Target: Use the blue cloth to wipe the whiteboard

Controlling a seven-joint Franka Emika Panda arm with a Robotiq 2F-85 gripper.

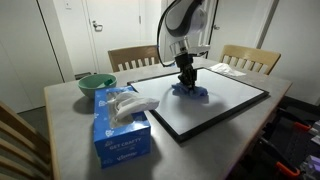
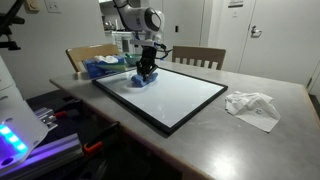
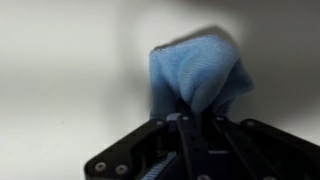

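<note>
The tool (image 1: 186,78) is gripping the blue cloth (image 1: 190,92). Its jaws are pinching a gathered fold, and in the wrist view the rest of the fabric is bulging out just past the fingertips. The cloth is sitting directly beneath the tool and appears to be resting on the whiteboard (image 1: 232,102), though the bunch is hiding the contact itself. The stroke is turning on where the tool is standing over the board. It is hanging inside the frame, off-centre, over the part nearer the tissue box (image 1: 120,128). The larger share of white surface is stretching away from the tool toward the crumpled paper (image 2: 250,104), which is lying on the bench (image 2: 275,135) beyond the opposite edge. Which side of the board is the longer I cannot tell from these angles. To my judgement, the wipe is calling for a drag away from the tissue-box side, with the cloth trailing flat under the tool and pressing lightly down.
</note>
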